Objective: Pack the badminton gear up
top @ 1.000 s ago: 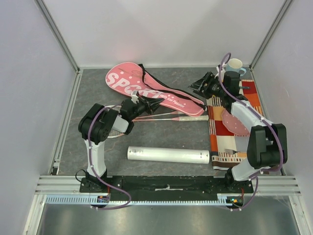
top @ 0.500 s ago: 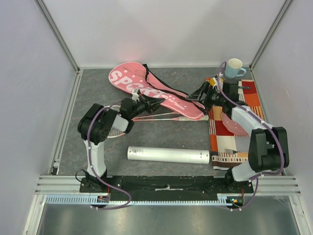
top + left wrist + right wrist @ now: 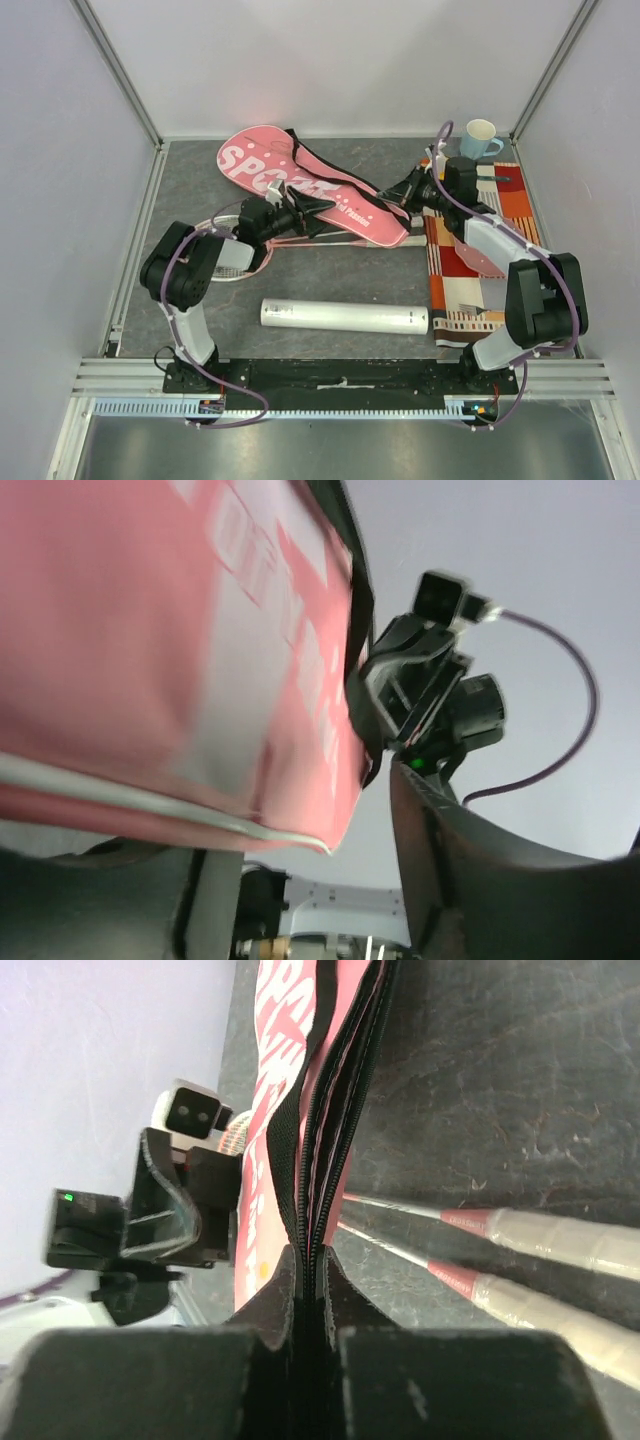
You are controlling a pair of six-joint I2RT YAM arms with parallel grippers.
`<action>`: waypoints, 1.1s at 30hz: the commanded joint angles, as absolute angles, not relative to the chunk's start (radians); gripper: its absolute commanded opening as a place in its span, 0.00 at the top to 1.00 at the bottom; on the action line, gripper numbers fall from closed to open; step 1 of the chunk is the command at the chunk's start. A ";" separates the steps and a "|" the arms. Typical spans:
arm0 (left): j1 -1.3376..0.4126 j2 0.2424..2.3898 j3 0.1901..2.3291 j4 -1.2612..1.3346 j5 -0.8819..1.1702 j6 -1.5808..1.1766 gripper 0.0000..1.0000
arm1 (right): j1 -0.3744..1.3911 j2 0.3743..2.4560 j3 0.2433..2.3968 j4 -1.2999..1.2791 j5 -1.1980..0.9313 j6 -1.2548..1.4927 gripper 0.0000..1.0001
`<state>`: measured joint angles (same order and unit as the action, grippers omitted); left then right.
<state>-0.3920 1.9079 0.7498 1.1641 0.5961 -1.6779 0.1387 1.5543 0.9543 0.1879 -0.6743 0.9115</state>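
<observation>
The pink "SPORT" racket bag (image 3: 290, 180) lies slantwise at the back of the table, its black strap on top. My right gripper (image 3: 397, 192) is at the bag's right end and, in the right wrist view, my right gripper (image 3: 313, 1260) is shut on the bag's black zip edge (image 3: 322, 1160). My left gripper (image 3: 314, 207) is at the bag's middle, open. In the left wrist view the bag's pink edge (image 3: 300, 810) hangs between its spread fingers (image 3: 470, 870). Two rackets (image 3: 228, 250) lie partly under the bag, with both white handles (image 3: 560, 1240) showing. The white tube (image 3: 345, 316) lies in front.
A striped orange cloth (image 3: 505, 205) covers the right side, with a pink oval piece (image 3: 482, 258) on it. A pale blue cup (image 3: 480, 137) stands at the back right corner. Walls and metal rails enclose the table.
My right gripper moved slightly at the bag's right end and shut on its zip edge. My left gripper opened, its arm drew left, and the bag shifted slightly.
</observation>
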 commanded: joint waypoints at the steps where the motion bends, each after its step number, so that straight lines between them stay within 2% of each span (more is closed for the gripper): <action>1: -0.390 1.698 0.744 0.746 0.732 -1.407 0.35 | 0.215 1.468 1.035 0.243 -0.498 0.678 1.00; 4: -0.367 1.568 0.796 0.394 0.726 -1.174 0.35 | 0.250 1.405 1.055 0.278 -0.373 0.568 1.00; 5: -0.359 1.539 0.836 0.183 0.707 -1.075 0.35 | 0.256 1.393 1.063 0.291 -0.352 0.548 1.00; 8: -0.312 1.451 0.876 -0.115 0.690 -0.944 0.35 | 0.278 1.397 1.117 0.333 -0.321 0.474 1.00; 12: -0.227 1.320 0.865 -0.294 0.663 -0.829 0.37 | 0.302 1.402 1.189 0.321 -0.330 0.396 1.00; 16: -0.167 1.211 0.850 -0.339 0.774 -0.778 0.44 | 0.397 1.372 1.213 0.256 -0.292 0.223 1.00; 19: -0.153 1.125 0.867 -0.284 0.863 -0.833 0.45 | 0.446 1.332 1.223 0.175 -0.256 0.163 1.00; 23: -0.155 1.108 0.868 -0.097 0.980 -1.038 0.23 | 0.480 1.267 1.250 0.083 -0.230 0.140 1.00; 24: -0.156 1.092 0.858 -0.033 1.000 -1.093 0.21 | 0.483 1.263 1.270 0.027 -0.235 0.130 1.00; 25: -0.156 1.082 0.823 0.179 1.018 -1.224 0.21 | 0.498 1.244 1.294 0.006 -0.259 0.109 1.00; 26: -0.155 1.068 0.804 0.280 1.034 -1.299 0.20 | 0.512 1.232 1.298 -0.026 -0.256 0.086 1.00; 28: -0.156 1.063 0.817 0.389 1.019 -1.403 0.22 | 0.548 1.209 1.318 -0.057 -0.262 0.006 1.00; 29: -0.158 1.069 0.840 0.365 1.006 -1.413 0.31 | 0.558 1.207 1.327 -0.086 -0.267 -0.045 1.00; 31: -0.160 1.097 0.947 0.188 0.930 -1.379 0.39 | 0.598 1.218 1.362 -0.118 -0.252 -0.166 1.00; 33: -0.178 1.129 1.046 0.054 0.862 -1.300 0.40 | 0.626 1.236 1.414 -0.156 -0.227 -0.227 1.00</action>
